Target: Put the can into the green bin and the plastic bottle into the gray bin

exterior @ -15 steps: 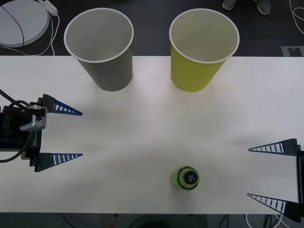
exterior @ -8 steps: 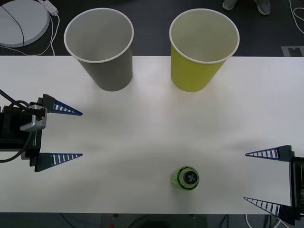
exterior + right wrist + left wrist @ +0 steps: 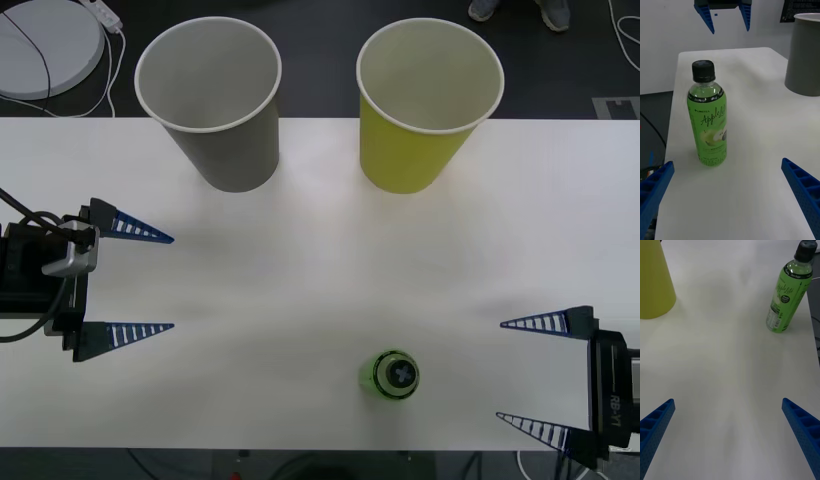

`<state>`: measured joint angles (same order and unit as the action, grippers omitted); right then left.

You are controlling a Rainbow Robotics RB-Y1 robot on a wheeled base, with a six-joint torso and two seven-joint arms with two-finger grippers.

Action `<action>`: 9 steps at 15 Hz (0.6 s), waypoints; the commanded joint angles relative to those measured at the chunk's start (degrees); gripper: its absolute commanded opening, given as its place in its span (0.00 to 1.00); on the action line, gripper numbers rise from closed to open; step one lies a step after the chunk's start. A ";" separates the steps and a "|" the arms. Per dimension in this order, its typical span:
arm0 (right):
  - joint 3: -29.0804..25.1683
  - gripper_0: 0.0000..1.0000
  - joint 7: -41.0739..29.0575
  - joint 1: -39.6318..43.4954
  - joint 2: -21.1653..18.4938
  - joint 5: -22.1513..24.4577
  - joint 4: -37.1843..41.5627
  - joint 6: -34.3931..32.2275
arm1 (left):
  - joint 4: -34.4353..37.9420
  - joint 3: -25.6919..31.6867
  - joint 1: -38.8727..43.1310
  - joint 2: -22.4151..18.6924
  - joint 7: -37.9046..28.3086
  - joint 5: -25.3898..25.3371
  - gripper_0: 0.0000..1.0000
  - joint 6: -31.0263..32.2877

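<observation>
The plastic bottle (image 3: pixel 390 375) (image 3: pixel 707 116) (image 3: pixel 788 292) stands upright near the table's front edge; it holds green liquid and has a black cap. To its right my right gripper (image 3: pixel 500 370) (image 3: pixel 727 163) is open and faces it, with a gap between them. At the table's left side my left gripper (image 3: pixel 172 283) (image 3: pixel 728 401) is open and holds nothing. The gray bin (image 3: pixel 215 110) (image 3: pixel 803 56) stands at the back left. Beside it at the back right is the green bin (image 3: pixel 425 110) (image 3: pixel 653 281). The can is out of view.
The white table (image 3: pixel 320 270) is bare between the bins and the bottle. The bottle is close to the front edge. A white round object (image 3: pixel 40 40) with a cable lies on the floor beyond the table's back left corner.
My right gripper has moved left toward the plastic bottle, staying open. The left arm, the bottle and both bins have not moved.
</observation>
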<state>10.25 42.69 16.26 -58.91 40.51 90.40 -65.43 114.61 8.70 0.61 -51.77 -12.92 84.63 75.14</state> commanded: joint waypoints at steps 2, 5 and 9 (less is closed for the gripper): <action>2.31 1.00 0.03 -1.93 2.39 0.01 -0.92 1.00 | -0.01 0.00 0.00 0.00 0.00 0.01 1.00 0.01; 5.83 1.00 0.20 -3.69 3.36 0.10 -0.92 2.32 | -0.01 0.00 0.00 0.00 0.00 0.01 1.00 0.01; 8.99 1.00 0.20 -5.63 4.68 0.18 -0.92 3.64 | -0.01 0.00 0.00 0.00 0.00 0.01 1.00 0.01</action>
<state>18.59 42.90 11.06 -54.37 40.61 89.46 -62.13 114.61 8.70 0.61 -51.77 -12.92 84.63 75.15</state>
